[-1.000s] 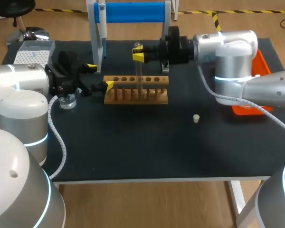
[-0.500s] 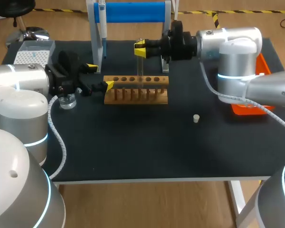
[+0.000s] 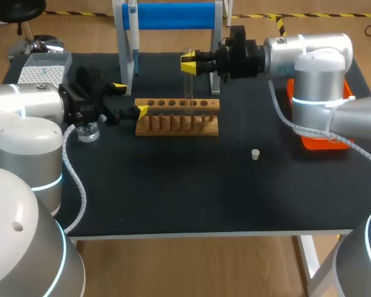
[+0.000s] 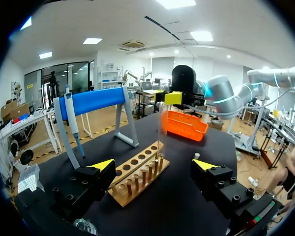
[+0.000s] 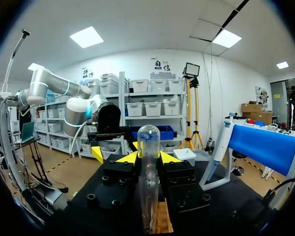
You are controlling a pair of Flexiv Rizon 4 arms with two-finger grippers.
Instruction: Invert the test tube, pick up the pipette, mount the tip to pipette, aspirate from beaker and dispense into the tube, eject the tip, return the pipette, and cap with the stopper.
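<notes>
Right claw: your right gripper [image 3: 189, 63], upper centre of the head view, is clamped on the test tube [image 3: 188, 93], its fingers pinching just below the rounded top.
Test tube: upside down, with its lower end at the wooden rack [image 3: 173, 124].
Left claw: your left gripper [image 3: 130, 99] is spread wide and empty at the rack's left end.
Stopper: the stopper [image 3: 255, 154] lies right of centre.

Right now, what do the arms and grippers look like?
Left arm and right arm: rounded silver-grey shells, glowing pale-blue joint rings, a white cable along each. Left gripper and right gripper: black blocky bodies, two yellow-tipped fingers.
</notes>
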